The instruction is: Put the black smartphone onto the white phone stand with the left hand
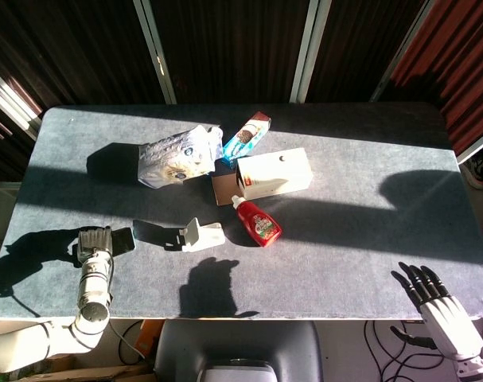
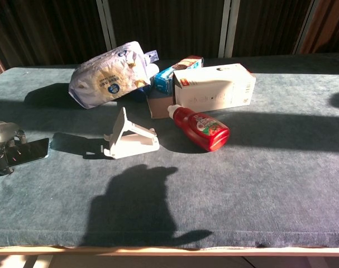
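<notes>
The black smartphone lies flat near the table's front left corner. My left hand covers its left end, with fingers over the phone; whether they grip it is hidden. The white phone stand sits empty to the right of the phone, a short gap away, its back plate tilted up. My right hand hangs beyond the table's front right corner, holding nothing, fingers spread.
To the right of the stand lies a red bottle, and behind them lie a white carton, a white snack bag and a blue box. A dark shadow falls on the cloth in front of the stand.
</notes>
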{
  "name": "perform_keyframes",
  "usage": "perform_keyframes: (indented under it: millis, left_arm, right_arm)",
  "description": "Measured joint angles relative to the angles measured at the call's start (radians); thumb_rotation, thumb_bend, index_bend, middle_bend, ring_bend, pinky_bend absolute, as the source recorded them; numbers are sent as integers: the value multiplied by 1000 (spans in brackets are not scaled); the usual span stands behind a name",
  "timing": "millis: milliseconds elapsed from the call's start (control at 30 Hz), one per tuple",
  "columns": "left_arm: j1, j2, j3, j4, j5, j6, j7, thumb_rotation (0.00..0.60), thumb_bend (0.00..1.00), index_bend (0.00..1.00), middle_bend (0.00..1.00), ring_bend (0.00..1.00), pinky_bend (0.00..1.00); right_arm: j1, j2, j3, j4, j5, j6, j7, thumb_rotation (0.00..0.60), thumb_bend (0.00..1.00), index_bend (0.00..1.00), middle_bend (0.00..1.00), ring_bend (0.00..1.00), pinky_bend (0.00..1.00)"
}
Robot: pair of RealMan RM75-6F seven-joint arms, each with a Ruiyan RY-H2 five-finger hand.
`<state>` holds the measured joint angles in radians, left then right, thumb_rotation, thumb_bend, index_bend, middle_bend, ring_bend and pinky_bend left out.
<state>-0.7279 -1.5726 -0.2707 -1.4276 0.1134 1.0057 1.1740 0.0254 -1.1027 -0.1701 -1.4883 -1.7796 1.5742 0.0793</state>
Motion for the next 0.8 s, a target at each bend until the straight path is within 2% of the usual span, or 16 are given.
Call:
perform_keyframes:
  millis: [167, 433, 633, 800]
  left_arm:
    - [32, 40, 7, 1, 93, -89, -155, 600, 430, 862, 1000, 730, 307]
    - [105, 81, 5, 37, 317, -216, -477, 600, 438, 871, 1000, 731, 304]
    - [165, 90, -11, 80, 526, -262, -734, 600, 438, 880, 1000, 735, 303]
    - [214, 87, -30, 111, 700, -261, -952, 600, 439, 881, 1000, 736, 303]
  right_arm:
    - [-3, 0, 3, 1, -3, -2, 0, 600, 321, 0, 0, 0, 0]
    - [-5, -4, 5, -5, -9, -11, -15, 600, 320, 0, 0, 0, 0]
    - [-8, -6, 9, -6, -10, -14, -19, 600, 321, 0, 0, 0, 0]
    - [-11, -5, 12, -4, -10, -12, -14, 600, 321, 0, 0, 0, 0]
